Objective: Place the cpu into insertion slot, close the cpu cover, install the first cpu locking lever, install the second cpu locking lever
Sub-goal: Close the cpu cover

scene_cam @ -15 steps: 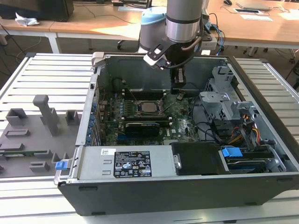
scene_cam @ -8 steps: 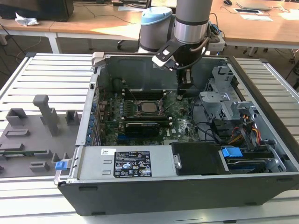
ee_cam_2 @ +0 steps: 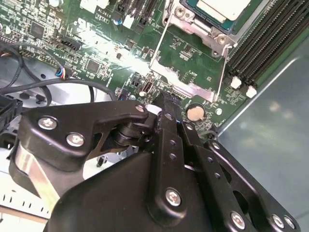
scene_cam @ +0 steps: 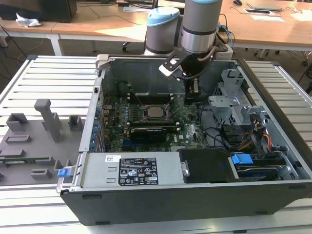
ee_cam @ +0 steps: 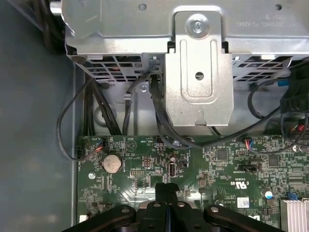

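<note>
Our tool (scene_cam: 191, 90), squeezed together and empty, hangs at two o'clock from the chip (scene_cam: 156, 112), maybe to push the open cover (ee_cam_2: 187, 81).

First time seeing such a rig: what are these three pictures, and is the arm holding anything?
One robot arm reaches into an open computer case lying on a slatted table. The exterior view watches from outside; both wrist views ride on the arm and look past its gripper at the green board. The gripper is shut and empty. The cpu sits in the insertion slot, with the cpu cover open. A grey fixture tray lies next to the case.
</note>
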Available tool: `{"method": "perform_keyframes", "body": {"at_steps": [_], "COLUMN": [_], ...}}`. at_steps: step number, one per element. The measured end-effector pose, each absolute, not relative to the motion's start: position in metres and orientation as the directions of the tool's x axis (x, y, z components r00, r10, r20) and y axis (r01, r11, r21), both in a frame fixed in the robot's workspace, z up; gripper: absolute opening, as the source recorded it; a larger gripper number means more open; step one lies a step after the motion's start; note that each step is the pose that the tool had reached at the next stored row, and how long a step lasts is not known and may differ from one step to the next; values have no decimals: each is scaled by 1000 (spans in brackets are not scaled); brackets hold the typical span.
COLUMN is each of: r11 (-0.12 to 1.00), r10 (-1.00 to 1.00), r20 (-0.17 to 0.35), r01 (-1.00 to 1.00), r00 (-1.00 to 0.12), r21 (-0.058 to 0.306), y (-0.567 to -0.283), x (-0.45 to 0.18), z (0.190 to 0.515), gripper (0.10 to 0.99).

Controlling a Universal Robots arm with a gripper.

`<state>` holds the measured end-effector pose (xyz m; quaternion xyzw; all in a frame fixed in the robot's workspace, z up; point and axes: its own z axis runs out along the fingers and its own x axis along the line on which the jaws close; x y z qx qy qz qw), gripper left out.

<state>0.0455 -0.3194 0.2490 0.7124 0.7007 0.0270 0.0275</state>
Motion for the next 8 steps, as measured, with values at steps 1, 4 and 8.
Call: {"method": "perform_keyframes", "body": {"at_steps": [1, 4, 8], "r11": [-17, -17, -17], "r10": [1000, 1000, 1000], "r20": [0, 0, -1], "r01": [997, 997, 1000], "r00": [17, 17, 17], "r21": [77, 76, -2], "y": [-319, -319, -319], "x": [46, 46, 47], "z": [248, 248, 248], "gripper": [106, 106, 106]}}
